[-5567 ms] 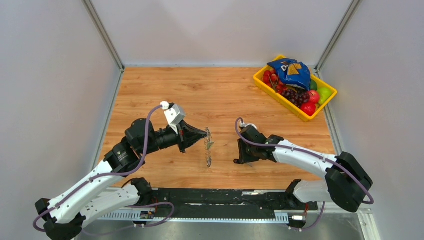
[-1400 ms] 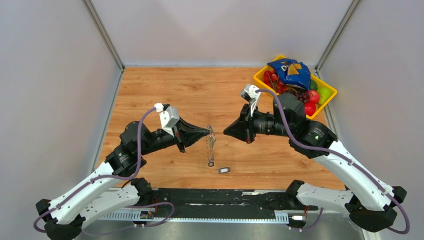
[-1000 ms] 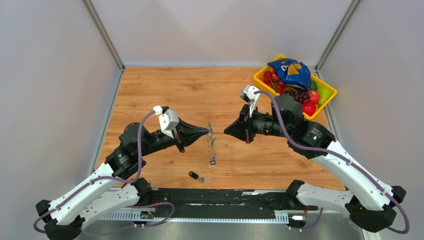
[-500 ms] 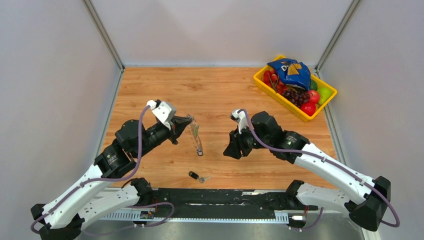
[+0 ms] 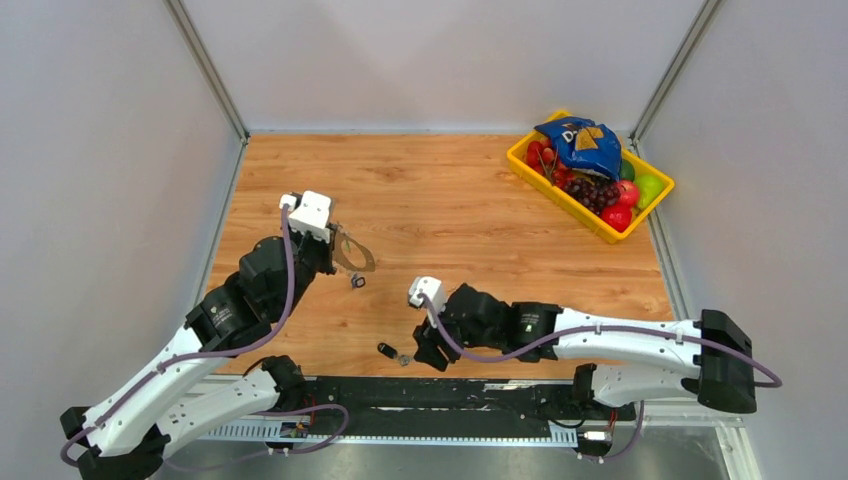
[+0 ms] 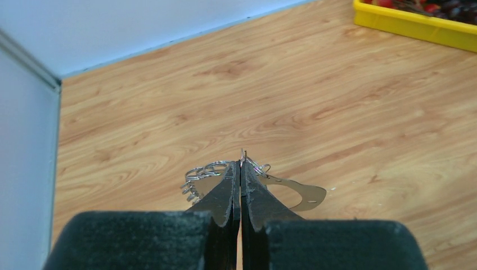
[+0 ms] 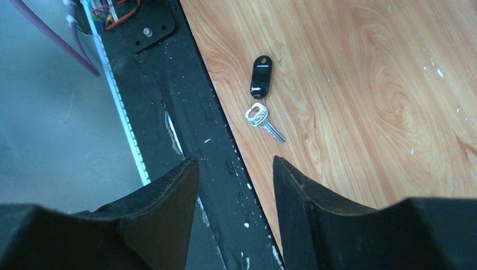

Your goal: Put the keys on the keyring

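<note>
Okay, nearest me is the black rail (image 7: 191,84) along the desk's (image 5: 450,190) front edge. My right hand (image 7: 235,169) hovers low over it, fingers spread wide, nothing between them. Just ahead is a loose key (image 7: 263,119), flat on the wood with its black tag (image 7: 260,75) attached, right beside the rail.

Further in, my left hand (image 6: 241,169) is pressed together, pinching the keyring (image 5: 354,252) by its edge and holding it off to the left, well apart from the loose key. A small dark bit (image 5: 357,282) sits at the ring's lower end. Can't tell if it hangs or rests on the desk.

Far right corner has a yellow basket (image 5: 590,222) of fruit, not involved.

Risks as I judge them:
- The key is flat and thin, so fingers may skid and shove it onto the rail.
- Grabbing the tag would leave the blade swinging.
- The thin ring could twist in the left pinch.
</note>
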